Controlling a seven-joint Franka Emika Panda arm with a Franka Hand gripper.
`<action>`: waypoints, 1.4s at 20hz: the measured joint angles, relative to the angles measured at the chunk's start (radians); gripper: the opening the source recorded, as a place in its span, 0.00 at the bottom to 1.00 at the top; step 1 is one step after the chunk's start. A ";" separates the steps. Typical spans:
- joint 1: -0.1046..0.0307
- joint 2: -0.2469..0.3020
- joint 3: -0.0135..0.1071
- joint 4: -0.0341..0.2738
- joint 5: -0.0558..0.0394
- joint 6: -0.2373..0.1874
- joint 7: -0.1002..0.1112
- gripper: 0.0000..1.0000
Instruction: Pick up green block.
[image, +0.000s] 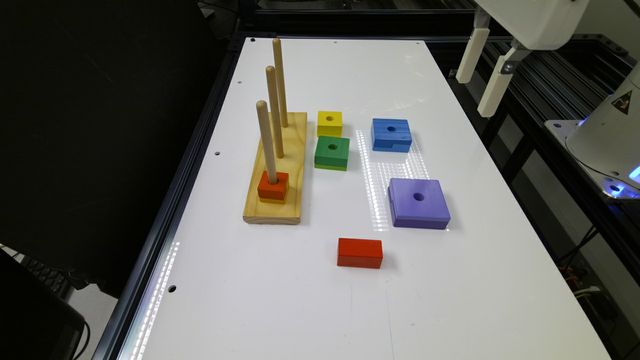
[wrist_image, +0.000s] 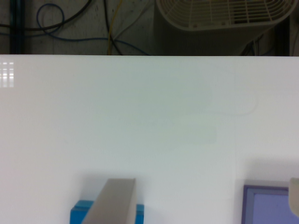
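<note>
The green block (image: 331, 152) lies flat on the white table (image: 310, 300), a dark-green square with a round hole and a thin lime layer underneath. It sits just in front of the yellow block (image: 329, 123) and beside the wooden peg base. My gripper (image: 474, 97) hangs high over the table's edge on the exterior view's right, well away from the green block. In the wrist view the gripper (wrist_image: 205, 184) is open, its fingers (wrist_image: 112, 200) spread wide with nothing between them.
A wooden base (image: 277, 170) with three upright pegs holds a red block (image: 273, 186) on its nearest peg. A blue block (image: 391, 135) (wrist_image: 79, 212), a larger purple block (image: 419, 202) (wrist_image: 268, 205) and a red brick (image: 360, 252) lie on the table.
</note>
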 joint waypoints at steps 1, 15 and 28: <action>0.000 0.000 0.000 0.000 0.0000 0.000 0.000 1.00; 0.001 -0.001 0.000 0.008 0.0000 0.003 0.000 1.00; 0.001 0.001 0.000 0.023 0.0000 0.003 0.000 1.00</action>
